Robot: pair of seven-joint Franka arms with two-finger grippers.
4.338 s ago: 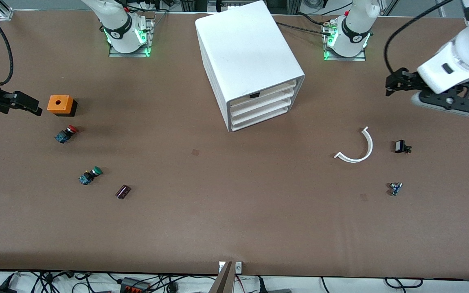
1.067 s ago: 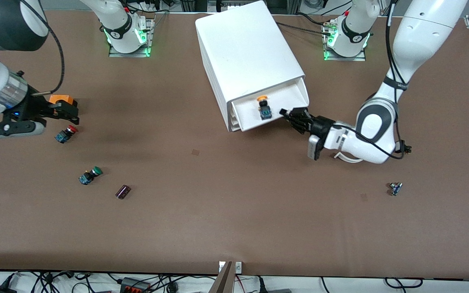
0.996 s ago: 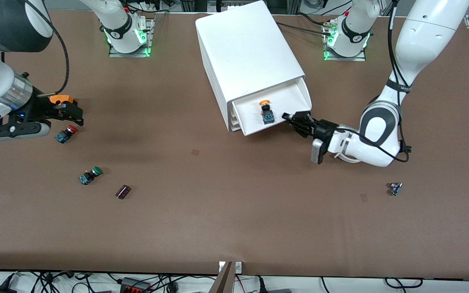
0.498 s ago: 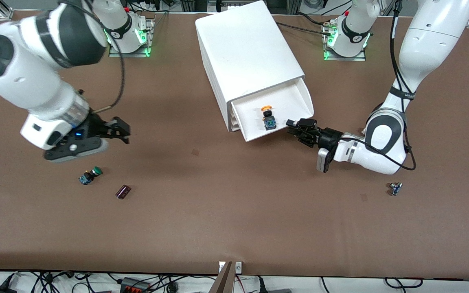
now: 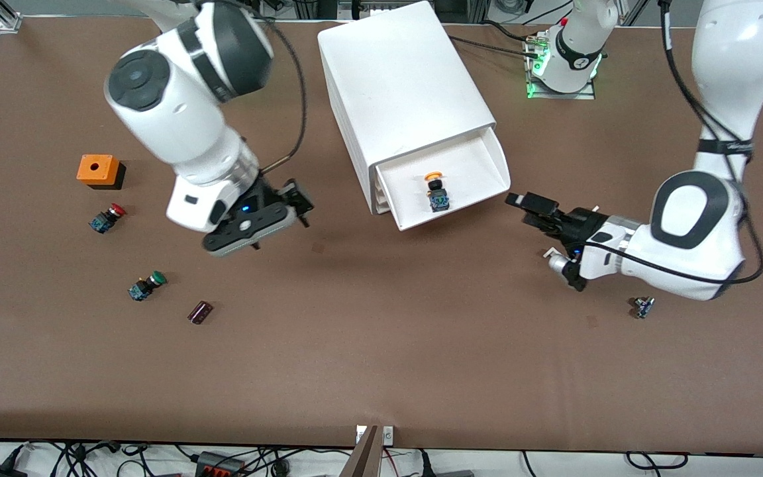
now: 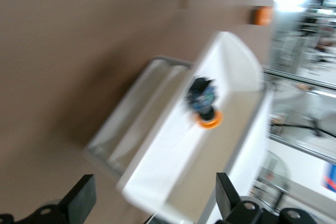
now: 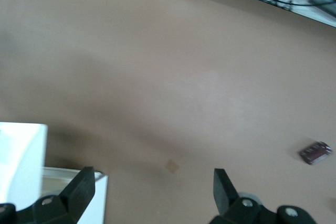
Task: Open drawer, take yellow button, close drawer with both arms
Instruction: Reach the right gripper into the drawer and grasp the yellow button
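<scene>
Listing for you, operator, from the camera's edge of the counter (image 5: 381, 371) upward. You are seeing a small dark purple block (image 5: 200, 312) lying nearest, toward the right arm's end, with the green-capped button (image 5: 146, 286) just beside it and slightly farther off. You are seeing a small blue-and-black part (image 5: 644, 307) lying toward the left arm's end.

Next, the left gripper (image 5: 532, 207) is hanging high over bare counter just beside the drawer's corner, apart from it, its jaws standing wide with nothing between them; its fingers (image 6: 79, 200) are framing the drawer in the left wrist view. The right gripper (image 5: 292, 199) is hovering over the counter between the cabinet and the red-capped button (image 5: 106, 217), jaws spread and empty.

Farther on, the drawer (image 5: 467, 169) is standing pulled out from the top of the white cabinet (image 5: 398, 86). The button (image 5: 436, 191) is lying inside it, on the drawer floor near its front edge, orange cap pointing toward the cabinet. An orange box (image 5: 97, 169) is sitting a little farther than the red-capped button.
</scene>
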